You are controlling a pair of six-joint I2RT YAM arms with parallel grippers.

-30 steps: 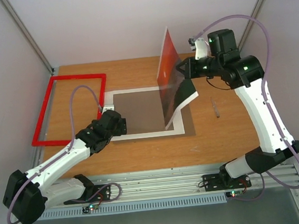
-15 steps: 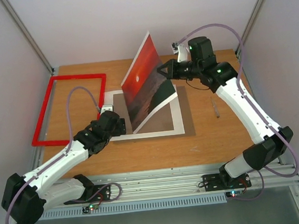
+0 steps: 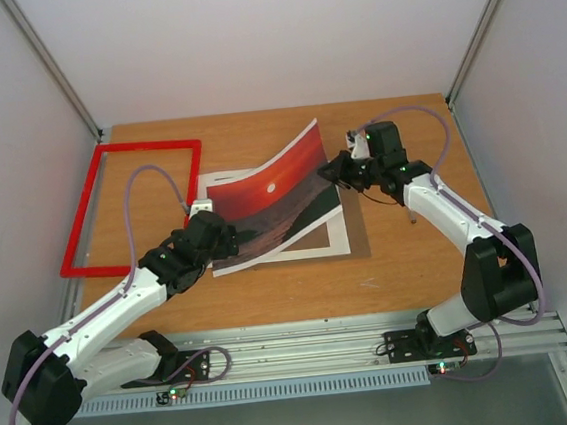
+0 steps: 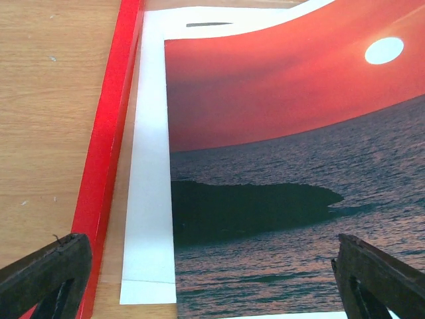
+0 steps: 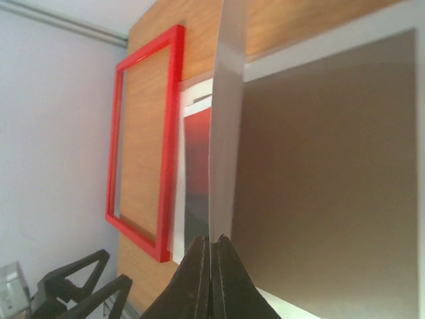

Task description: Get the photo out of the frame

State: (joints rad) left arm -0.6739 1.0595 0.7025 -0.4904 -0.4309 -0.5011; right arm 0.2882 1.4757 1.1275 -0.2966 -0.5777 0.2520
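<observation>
Right gripper [image 5: 212, 242] clamped on photo [image 3: 277, 198] edge, print bowed. Left gripper [image 4: 209, 266] spread wide over it, contact unclear. Frame [image 3: 146, 145] lies left.

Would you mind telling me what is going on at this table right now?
A photo is being laid down beside its frame. The right hand pinches the photo's right edge, and the print curves up over a white mat. The left hand sits open at its left edge, holding nothing. The red frame lies empty to the left.

Bare table [image 3: 413, 255] right of arched photo [image 3: 274, 198]
</observation>
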